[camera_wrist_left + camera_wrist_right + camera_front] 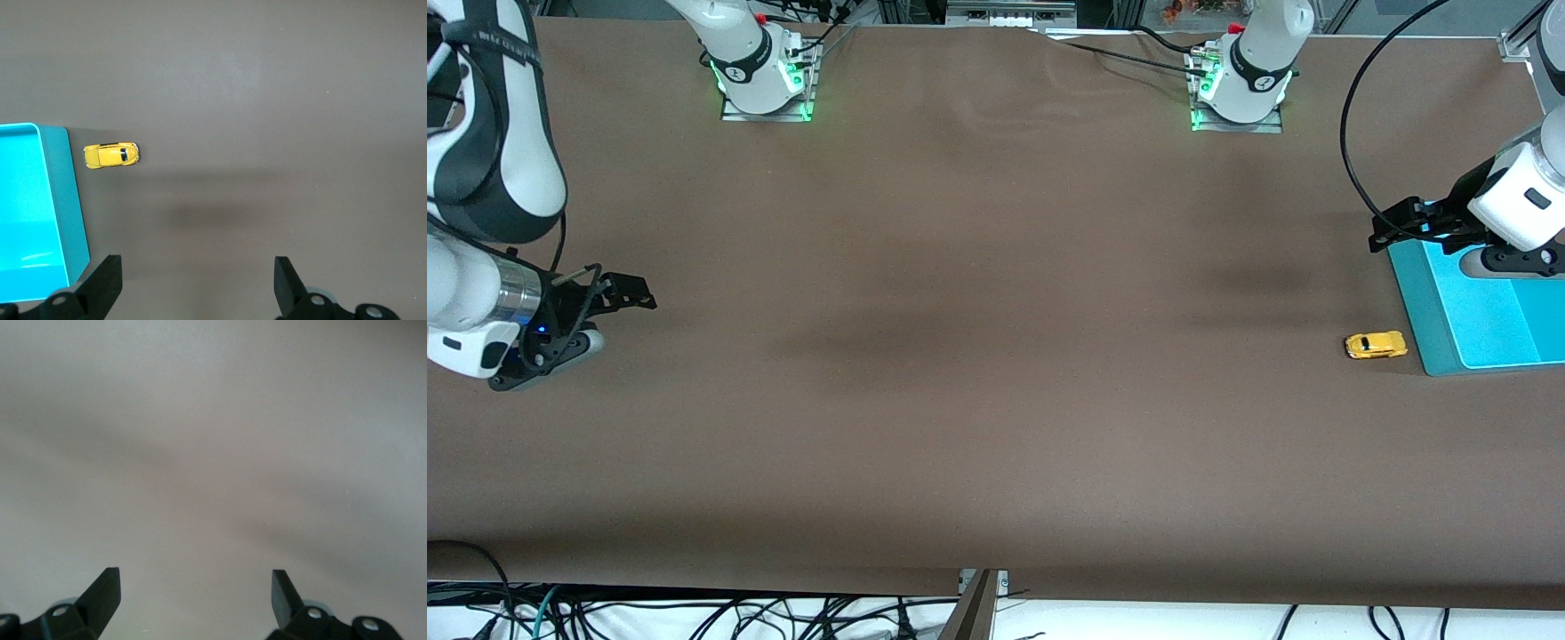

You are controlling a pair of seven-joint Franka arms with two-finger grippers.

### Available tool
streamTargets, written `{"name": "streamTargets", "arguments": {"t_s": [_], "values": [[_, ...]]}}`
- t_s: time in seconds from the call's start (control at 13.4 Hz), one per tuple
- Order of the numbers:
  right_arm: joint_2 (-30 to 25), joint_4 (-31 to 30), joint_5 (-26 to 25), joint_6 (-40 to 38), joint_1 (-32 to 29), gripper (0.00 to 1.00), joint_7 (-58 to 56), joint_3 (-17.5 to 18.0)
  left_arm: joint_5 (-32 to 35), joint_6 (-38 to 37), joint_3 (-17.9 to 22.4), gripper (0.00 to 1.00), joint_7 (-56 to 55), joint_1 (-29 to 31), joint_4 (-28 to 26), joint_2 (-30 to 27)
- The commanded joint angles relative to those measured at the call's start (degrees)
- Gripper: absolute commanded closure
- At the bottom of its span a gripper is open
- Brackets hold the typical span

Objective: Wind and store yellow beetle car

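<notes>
The yellow beetle car (1376, 345) sits on the brown table, just beside the cyan tray (1440, 311) at the left arm's end; it also shows in the left wrist view (111, 155) next to the tray's wall (63, 193). My left gripper (1392, 229) is open and empty, up in the air over the tray's corner, away from the car. In its wrist view the left gripper (197, 283) has only bare table between its fingers. My right gripper (636, 298) is open and empty, moving at the right arm's end; in its wrist view the right gripper (195, 600) shows only table.
The cyan tray is empty inside where it shows. The two arm bases (765, 80) (1240, 89) stand along the table's edge farthest from the front camera. Cables hang below the table edge nearest that camera.
</notes>
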Motion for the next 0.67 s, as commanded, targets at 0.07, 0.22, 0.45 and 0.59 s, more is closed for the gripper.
{"name": "streamTargets", "arguments": {"t_s": [0.07, 0.22, 0.45, 0.59], "values": [[-4.04, 1.42, 0.46, -6.63, 0.36, 0.0, 8.98, 1.05, 1.24, -1.06, -0.04, 0.0, 0.95, 0.24, 1.34, 0.48], [-5.27, 1.42, 0.29, -9.88, 0.36, 0.0, 9.61, 1.06, 1.15, -1.14, -0.04, 0.0, 0.86, 0.24, 1.34, 0.48], [-6.32, 2.46, -0.06, -11.83, 0.19, 0.0, 9.25, 0.79, 1.06, -1.06, 0.05, 0.0, 0.95, 0.24, 1.34, 0.48], [-6.86, 3.0, -2.6, -11.48, 0.19, 0.0, 9.26, 0.79, 1.06, -1.06, 0.05, 0.0, 0.86, 0.15, 1.34, 0.57]]}}
